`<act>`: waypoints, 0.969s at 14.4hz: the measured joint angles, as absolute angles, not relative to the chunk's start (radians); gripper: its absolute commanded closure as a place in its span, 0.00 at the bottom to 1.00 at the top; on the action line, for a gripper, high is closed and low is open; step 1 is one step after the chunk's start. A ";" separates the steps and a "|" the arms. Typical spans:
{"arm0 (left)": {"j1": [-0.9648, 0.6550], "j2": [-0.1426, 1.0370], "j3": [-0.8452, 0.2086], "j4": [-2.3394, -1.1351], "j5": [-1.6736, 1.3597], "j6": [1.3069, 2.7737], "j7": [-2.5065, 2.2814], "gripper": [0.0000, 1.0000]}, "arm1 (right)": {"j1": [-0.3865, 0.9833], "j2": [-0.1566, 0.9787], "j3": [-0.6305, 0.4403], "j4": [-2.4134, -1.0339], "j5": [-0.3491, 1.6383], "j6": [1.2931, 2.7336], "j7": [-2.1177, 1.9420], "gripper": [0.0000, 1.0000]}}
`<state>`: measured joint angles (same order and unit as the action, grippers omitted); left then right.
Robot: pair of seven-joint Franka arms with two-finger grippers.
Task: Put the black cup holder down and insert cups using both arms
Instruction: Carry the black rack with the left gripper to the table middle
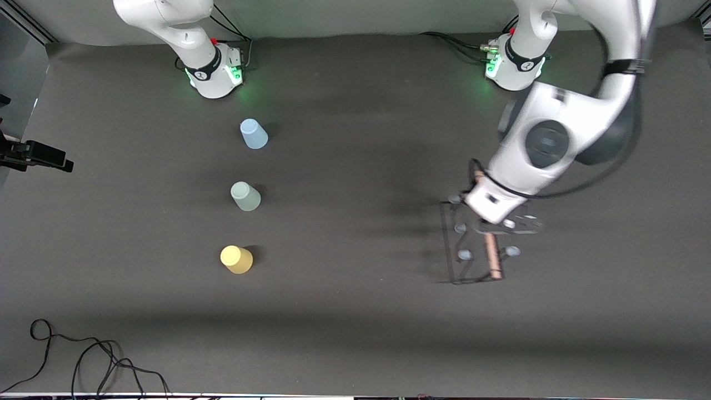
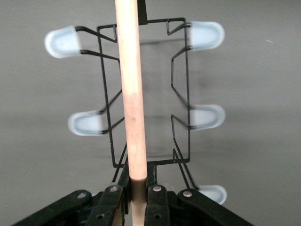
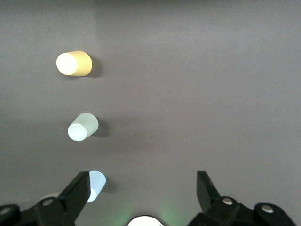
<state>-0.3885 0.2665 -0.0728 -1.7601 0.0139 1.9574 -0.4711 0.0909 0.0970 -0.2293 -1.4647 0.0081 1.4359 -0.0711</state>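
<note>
**Front view: rack in the left gripper, cups waiting**

Front view shows the table [image 1: 355,333] as a dark mat. The left arm [image 1: 555,139] reaches out from its base at the top edge over its own end of the table. The right arm [image 1: 183,33] waits folded above its base.

The black cup holder [image 1: 472,244] hangs under the left wrist, roughly midway between the robots' edge and the camera's edge. Its base hangs clear of the mat. Its wooden rod handle [image 2: 131,94] runs along the top. The left gripper [image 2: 136,193] is clamped partway along the rod. Capped prongs [image 2: 207,35] stick out on either side.

The three cups stand upside down in a line toward the right arm's end: the light blue cup [image 1: 254,134] nearest the robots' edge, the pale green cup [image 1: 245,196] next, and the yellow cup [image 1: 236,259] nearest the camera's edge. The right gripper [image 3: 143,188] hangs high, well left of the blue cup, with its fingers spread wide and empty.

The step in hand looks like placing the rack. Next, it likely needs setting down square and releasing. Then each cup needs gripping and lowering mouth-first over a prong.
</note>
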 measured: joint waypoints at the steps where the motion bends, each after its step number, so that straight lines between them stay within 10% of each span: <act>1: -0.430 0.267 -0.073 -1.761 0.014 1.964 -0.506 1.00 | 0.091 0.097 -0.229 -1.465 0.008 1.436 -0.071 0.00; 14: -0.673 0.395 -0.072 -1.777 -0.005 2.115 -0.694 1.00 | 0.095 0.097 -0.228 -1.465 0.022 1.411 -0.071 0.00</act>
